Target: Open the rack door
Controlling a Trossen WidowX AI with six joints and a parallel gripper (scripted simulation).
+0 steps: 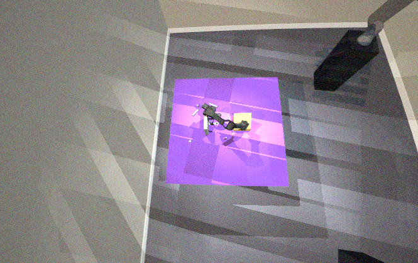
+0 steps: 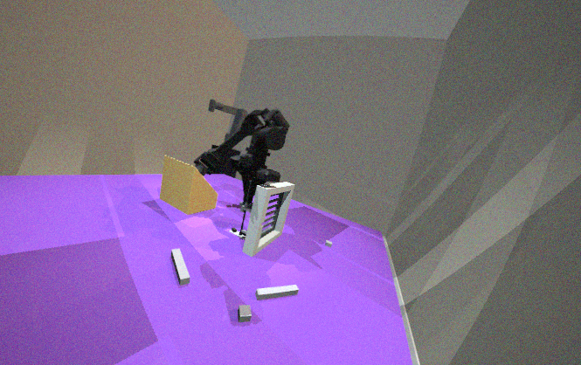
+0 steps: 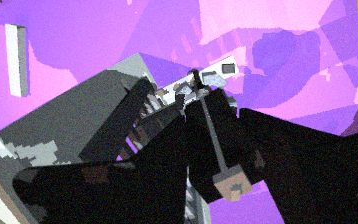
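Observation:
My gripper [image 1: 210,120] [image 2: 245,204] [image 3: 212,119] points down beside the white frame [image 2: 254,222] [image 3: 87,97]. Its fingers stand a little apart, open. A thin upright rod [image 2: 243,219] [image 3: 214,131], apparently the handle, is at the fingers, with a small square block [image 3: 231,183] near its lower end in the wrist view. The fingers partly hide it; contact cannot be told. Dark slats [image 2: 270,212] show in the frame's opening. A low white bar [image 1: 215,123] [image 2: 235,232] [image 3: 227,62] sticks out from the frame's side. The door's exact angle is unclear.
The purple table [image 1: 249,170] [image 2: 79,299] carries a yellow wedge-shaped block [image 1: 242,117] [image 2: 176,185] by the arm's base. Long white bars [image 2: 180,266] [image 2: 277,292], a small grey cube [image 2: 244,313] and a smaller block [image 2: 328,243] lie around the frame.

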